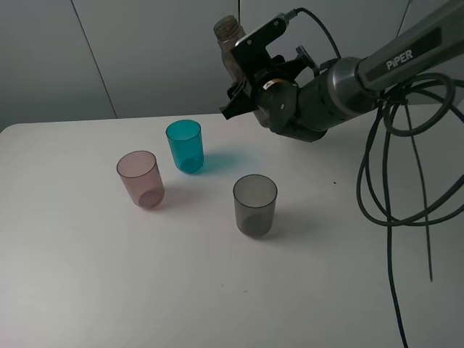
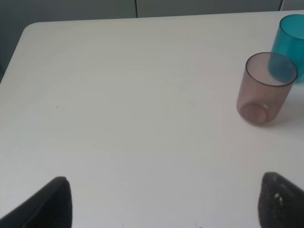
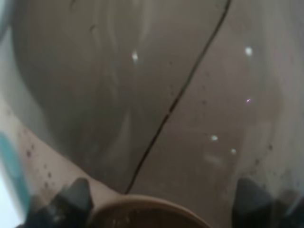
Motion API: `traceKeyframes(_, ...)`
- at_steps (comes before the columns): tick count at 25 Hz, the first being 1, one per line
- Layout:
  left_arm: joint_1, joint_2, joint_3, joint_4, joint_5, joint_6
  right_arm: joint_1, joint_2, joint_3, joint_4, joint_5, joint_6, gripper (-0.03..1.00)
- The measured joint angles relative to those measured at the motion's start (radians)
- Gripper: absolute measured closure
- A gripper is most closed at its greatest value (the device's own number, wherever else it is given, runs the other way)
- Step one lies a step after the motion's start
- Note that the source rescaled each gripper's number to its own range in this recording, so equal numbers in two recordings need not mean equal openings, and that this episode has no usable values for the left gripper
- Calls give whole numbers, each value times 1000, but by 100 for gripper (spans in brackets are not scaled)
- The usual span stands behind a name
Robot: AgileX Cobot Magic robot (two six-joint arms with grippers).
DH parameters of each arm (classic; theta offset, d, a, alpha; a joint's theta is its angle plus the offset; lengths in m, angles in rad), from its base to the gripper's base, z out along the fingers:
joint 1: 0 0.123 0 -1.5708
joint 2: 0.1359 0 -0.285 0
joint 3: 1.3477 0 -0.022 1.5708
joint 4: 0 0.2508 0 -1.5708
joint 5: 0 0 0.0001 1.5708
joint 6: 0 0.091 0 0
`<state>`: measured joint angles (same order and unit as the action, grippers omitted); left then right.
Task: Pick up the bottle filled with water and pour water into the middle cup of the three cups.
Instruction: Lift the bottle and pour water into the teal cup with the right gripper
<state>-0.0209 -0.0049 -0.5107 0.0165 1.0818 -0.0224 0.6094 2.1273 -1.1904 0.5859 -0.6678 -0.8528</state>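
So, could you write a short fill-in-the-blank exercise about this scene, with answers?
The right claw is shut on the bottle, while the left claw is ____.
Of the teal cup, pink cup and grey cup, the ____ one stands nearest the bottle.
The left wrist view shows the teal cup partly behind the ____ cup.
Missing words: open, teal, pink.

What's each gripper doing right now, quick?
Left gripper: open, holding nothing.
Right gripper: closed on the bottle, held up in the air.
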Motion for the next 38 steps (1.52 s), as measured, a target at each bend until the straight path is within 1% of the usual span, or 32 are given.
traceKeyframes(2,0,0,0,0,0,0,-6,0,0,-89,-2,10,96)
traceKeyframes(4,0,0,0,0,0,0,-13,0,0,-138,-6,12,96)
traceKeyframes(6,0,0,0,0,0,0,-23,0,0,-166,-6,12,97)
traceKeyframes(9,0,0,0,0,0,0,-36,0,0,-175,-6,-41,97)
traceKeyframes(11,0,0,0,0,0,0,-40,4,0,-149,-4,-103,97)
traceKeyframes(15,0,0,0,0,0,2,-40,46,-24,-60,-4,-242,97)
traceKeyframes(18,0,0,0,0,0,4,-31,79,-41,-24,5,-289,97)
traceKeyframes(21,0,0,0,0,0,5,-25,97,-64,-16,9,-338,97)
traceKeyframes(27,0,0,0,0,0,5,-3,147,-109,10,-6,-506,97)
traceKeyframes(32,0,0,0,0,0,5,4,159,-117,13,-7,-596,97)
traceKeyframes(38,0,0,0,0,0,3,4,159,-120,13,-10,-750,97)
